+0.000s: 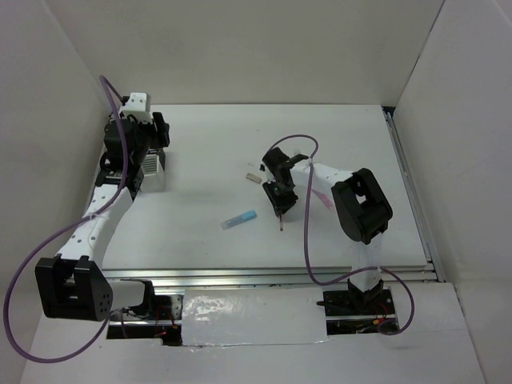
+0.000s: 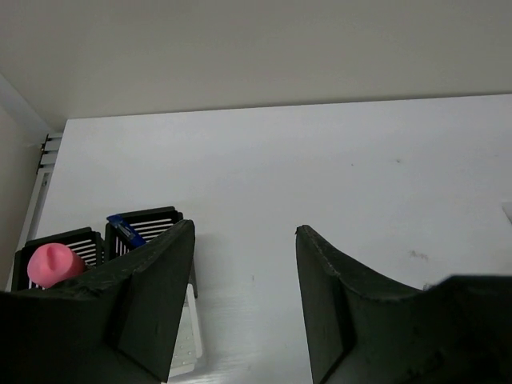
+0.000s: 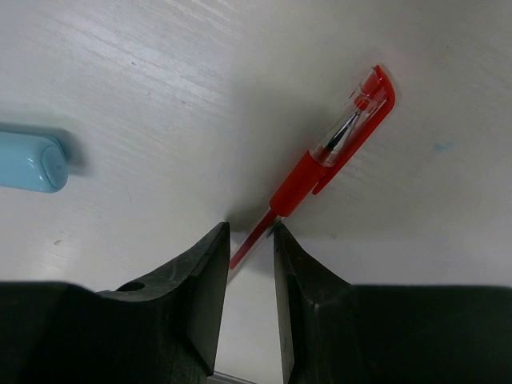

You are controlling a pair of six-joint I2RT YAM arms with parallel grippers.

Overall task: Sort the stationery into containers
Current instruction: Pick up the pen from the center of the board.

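My right gripper point(image 1: 280, 202) point(image 3: 251, 229) is closing on the thin barrel of the red pen point(image 3: 332, 156), whose capped end points away from the jaws; in the top view the pen point(image 1: 282, 222) lies below the fingers near mid-table. A stubby light-blue marker point(image 1: 240, 219) point(image 3: 28, 162) lies on the table just left of it. A tiny beige eraser point(image 1: 254, 177) lies behind the gripper. My left gripper point(image 1: 157, 138) point(image 2: 244, 228) is open and empty over the slotted bins point(image 1: 150, 166) point(image 2: 148, 218) at the far left. One bin holds a blue pen point(image 2: 126, 232), another a pink item point(image 2: 52, 262).
White walls close in the table on the left, back and right. A metal rail point(image 1: 408, 184) runs along the table's right edge. The arm bases and purple cables point(image 1: 308, 240) sit at the near edge.
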